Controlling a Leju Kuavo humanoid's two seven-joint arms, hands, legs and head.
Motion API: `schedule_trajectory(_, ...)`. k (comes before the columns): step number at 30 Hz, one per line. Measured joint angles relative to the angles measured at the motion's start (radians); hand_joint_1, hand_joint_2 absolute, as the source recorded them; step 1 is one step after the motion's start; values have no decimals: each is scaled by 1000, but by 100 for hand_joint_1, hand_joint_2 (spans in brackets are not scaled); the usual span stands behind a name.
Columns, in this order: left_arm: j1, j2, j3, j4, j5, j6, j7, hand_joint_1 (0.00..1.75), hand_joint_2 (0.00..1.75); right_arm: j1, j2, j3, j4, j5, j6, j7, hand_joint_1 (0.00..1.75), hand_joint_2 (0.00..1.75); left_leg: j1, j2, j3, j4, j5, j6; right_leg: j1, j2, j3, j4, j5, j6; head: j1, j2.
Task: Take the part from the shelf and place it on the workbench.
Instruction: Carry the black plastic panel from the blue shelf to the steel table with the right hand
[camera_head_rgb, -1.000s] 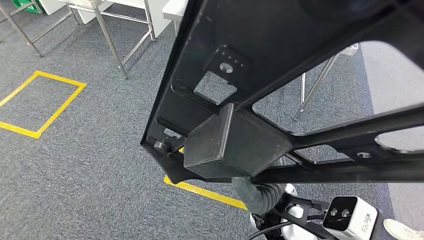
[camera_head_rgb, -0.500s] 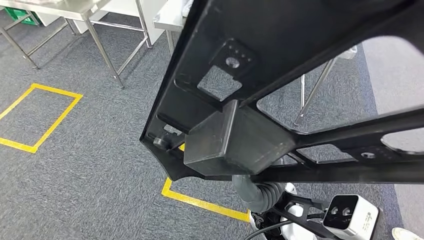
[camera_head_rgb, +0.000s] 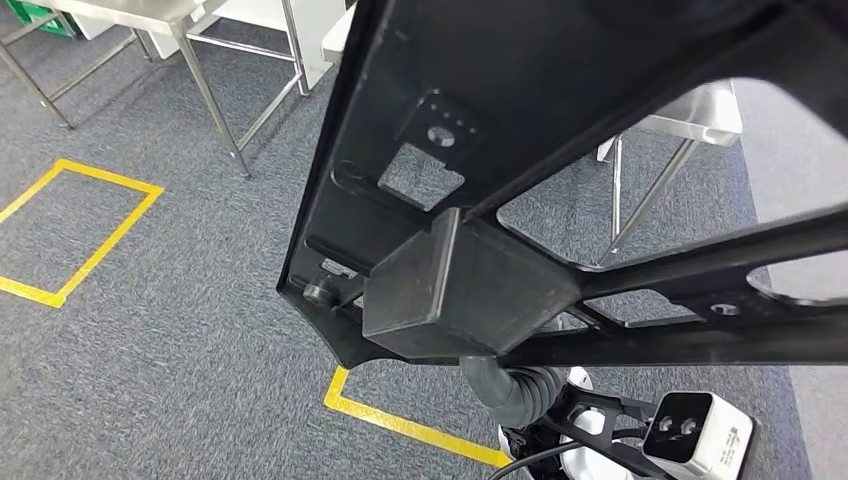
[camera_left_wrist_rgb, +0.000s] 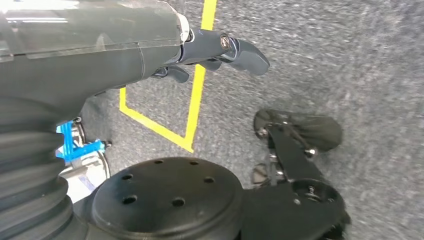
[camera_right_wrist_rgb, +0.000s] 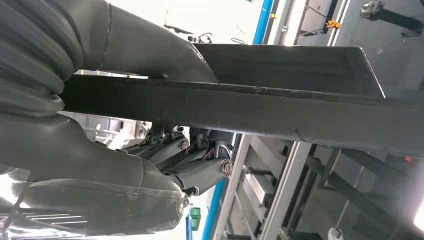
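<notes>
We carry the black frame part (camera_head_rgb: 520, 200) close before our head camera, our right hand (camera_right_wrist_rgb: 165, 165) clamped around its bar. Below the part our left hand (camera_left_wrist_rgb: 220, 52) hangs empty, fingers loosely apart. Beyond the part stands a steel table (camera_head_rgb: 215, 70).

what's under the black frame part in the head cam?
Under the black frame part: grey carpet, yellow floor tape, steel table legs. The right hand gripping it is covered there.

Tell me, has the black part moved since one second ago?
Yes, with the robot: against the yellow floor tape, which slid down the head view, the part went forward.
</notes>
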Motion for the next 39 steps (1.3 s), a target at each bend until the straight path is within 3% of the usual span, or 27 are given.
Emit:
schedule_trajectory(1,0,-1,0,0,0,0,0,0,175,1,0,0,0,4,-4,0,175,175,-1,0,12,-1,-9,-3,6,0,16,-56,42,-10,-2,0)
schedule_trajectory(3,-2,-3,-1,0,0,-1,1,0,175,3,0,0,-1,11,-9,0,175,175,-2,-1,28,-8,-22,-13,16,1,36,-127,79,-28,-1,0)
schedule_trajectory(7,-4,-3,-2,0,0,-2,2,0,175,7,2,0,-5,16,-12,0,175,175,-4,1,46,25,-26,-35,11,3,81,-162,76,-46,-2,0)
schedule_trajectory(9,-7,-3,-4,0,0,-2,3,0,175,8,4,0,-6,18,-12,0,175,175,-1,2,4,111,-65,-39,6,-1,105,-168,68,-50,-7,0)
schedule_trajectory(11,-7,-2,-8,0,0,-2,3,0,175,11,5,0,-7,20,-12,0,175,175,2,2,-79,229,-115,-47,4,0,117,-168,54,-51,-10,0)
schedule_trajectory(12,-6,-2,-10,0,0,-1,3,0,175,14,5,0,-7,22,-13,0,175,175,4,2,-112,263,-127,-51,3,1,125,-167,46,-49,-10,0)
schedule_trajectory(13,-5,-2,-11,0,-1,-1,4,0,175,17,5,0,-7,23,-13,0,175,175,6,3,-127,260,-119,-55,1,2,134,-166,37,-46,-10,0)
schedule_trajectory(14,-4,-1,-12,0,-1,-2,4,0,175,19,5,-1,-8,23,-14,-1,175,175,9,3,-123,221,-88,-59,-1,3,146,-164,27,-42,-10,0)
schedule_trajectory(16,-3,1,-14,0,-2,-3,4,0,175,24,5,-2,-16,23,-15,-1,175,175,13,6,-90,93,-1,-64,-6,4,172,-158,2,-29,-10,0)
schedule_trajectory(17,-3,1,-16,0,-2,-3,4,0,175,25,5,-3,-21,23,-15,-1,175,175,13,8,-75,48,21,-62,-6,4,181,-156,-9,-22,-11,0)
schedule_trajectory(18,-2,2,-16,0,-2,-3,5,0,175,28,5,-5,-28,23,-15,-1,175,175,12,10,-67,25,33,-55,-6,4,186,-154,-20,-15,-11,0)
schedule_trajectory(21,-2,2,-17,0,0,-3,6,0,175,37,4,-12,-48,24,-14,0,175,175,11,7,-55,23,25,-26,-4,3,191,-139,-31,3,-12,0)
schedule_trajectory(23,-2,4,-17,1,0,-2,5,0,175,41,4,-17,-60,24,-12,-1,175,175,13,6,-41,18,17,-13,-7,2,161,-76,-39,11,-11,0)
schedule_trajectory(26,-2,5,-17,2,0,-3,3,0,175,51,1,-26,-65,24,-9,-2,175,175,12,4,-18,13,-3,-5,-8,1,34,105,-100,21,-11,0)
schedule_trajectory(27,-1,5,-17,2,0,-3,3,0,175,56,0,-28,-65,24,-8,-3,175,175,12,3,-8,13,-12,-6,-8,1,-4,141,-114,22,-11,0)
schedule_trajectory(28,0,6,-17,2,0,-4,3,0,175,61,-2,-31,-65,24,-7,-5,175,175,11,2,4,13,-22,-6,-8,1,-27,146,-109,20,-11,0)
schedule_trajectory(29,0,6,-17,2,0,-5,3,0,175,66,-4,-33,-65,24,-7,-9,175,175,11,1,19,12,-32,-7,-6,1,-35,118,-84,16,-10,0)
schedule_trajectory(31,0,6,-18,2,0,-7,3,0,175,75,-7,-38,-65,24,-6,-19,175,175,9,-1,47,11,-53,-9,1,1,-18,-3,20,-3,-10,0)
schedule_trajectory(33,-1,5,-18,2,0,-8,2,0,175,85,-12,-42,-65,24,-5,-30,175,175,7,-2,67,3,-72,-17,12,0,0,-90,85,-21,-10,0)
schedule_trajectory(35,0,5,-18,2,0,-9,1,0,175,94,-14,-44,-65,26,-3,-38,175,175,5,-2,85,2,-72,-31,16,3,15,-116,85,-31,-9,0)
schedule_trajectory(37,-1,6,-19,2,0,-10,0,0,175,101,-15,-44,-67,27,-1,-41,175,175,4,1,94,21,-64,-40,10,5,47,-139,86,-36,-9,0)
schedule_trajectory(39,-6,7,-21,2,0,-11,-1,0,175,105,-16,-45,-67,28,1,-41,175,175,5,3,57,98,-76,-47,4,4,78,-151,78,-40,-11,0)
